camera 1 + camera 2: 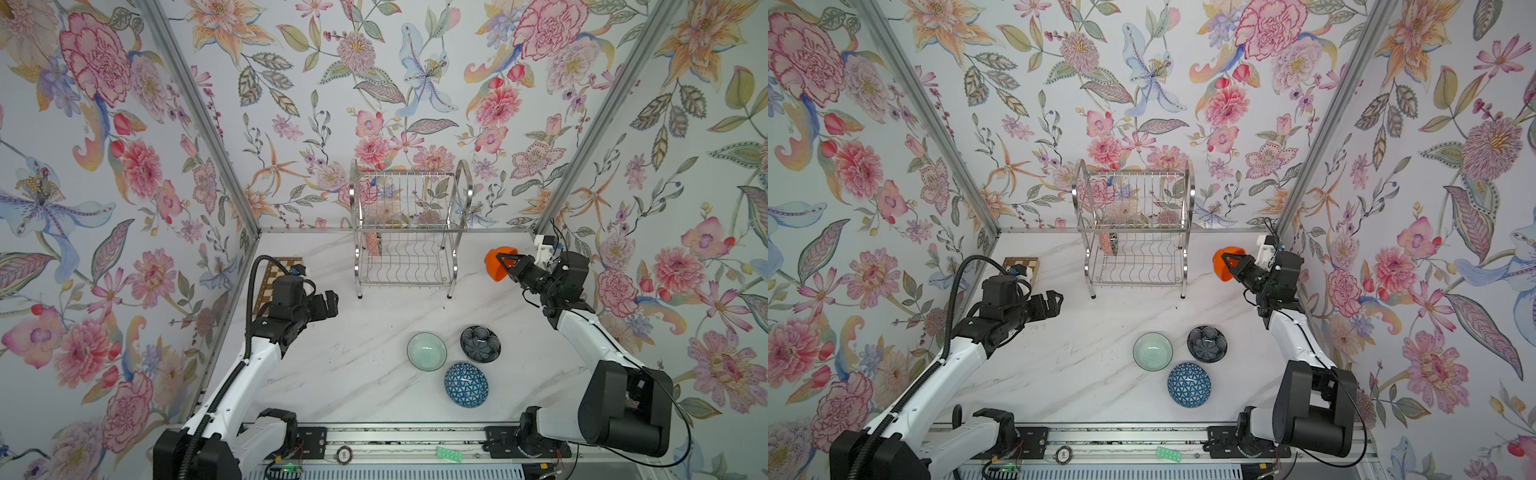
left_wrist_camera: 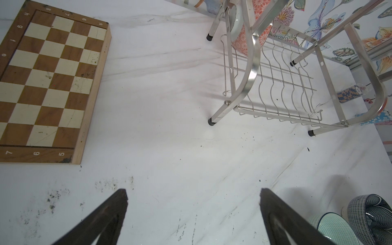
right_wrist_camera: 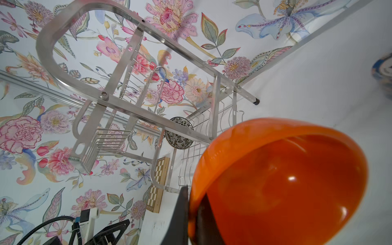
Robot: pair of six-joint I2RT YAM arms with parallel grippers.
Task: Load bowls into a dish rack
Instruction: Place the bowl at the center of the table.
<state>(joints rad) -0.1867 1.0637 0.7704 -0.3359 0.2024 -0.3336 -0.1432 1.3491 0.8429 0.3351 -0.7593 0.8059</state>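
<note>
- R gripper [image 1: 503,266] is clenched on the orange bowl [image 1: 492,272] at its rim. The R wrist view shows one finger [image 3: 183,212] outside the wall and the other inside.
- Orange bowl [image 3: 286,182] is held off the table [image 1: 353,374], tipped on its side, to the right of the dish rack [image 1: 409,227] and apart from it, near the back right corner.
- L gripper [image 2: 193,195] is released, w/ jaws spread wide and nothing between them. It hangs over bare table, front-left of the rack and beside the chessboard [image 2: 53,80].
- Rack stands at the back centre against the wall — two wire shelves. Top shelf: can't tell if it holds anything, the wallpaper shows through.
- One bowl [image 1: 374,243] sits on edge at the left end of the lower shelf. It's b&w floral inside [image 3: 179,132], orange lattice outside [image 2: 240,42].
- Three bowls sit on the table front-right of centre, close together: mint green bowl [image 1: 427,351], dark navy bowl [image 1: 480,344] just right of it, blue triangle bowl [image 1: 466,384] nearest the front. All are well apart from the rack and both grippers.
- Mint and navy bowls are upright, openings up. Blue one: can't tell which way up.
</note>
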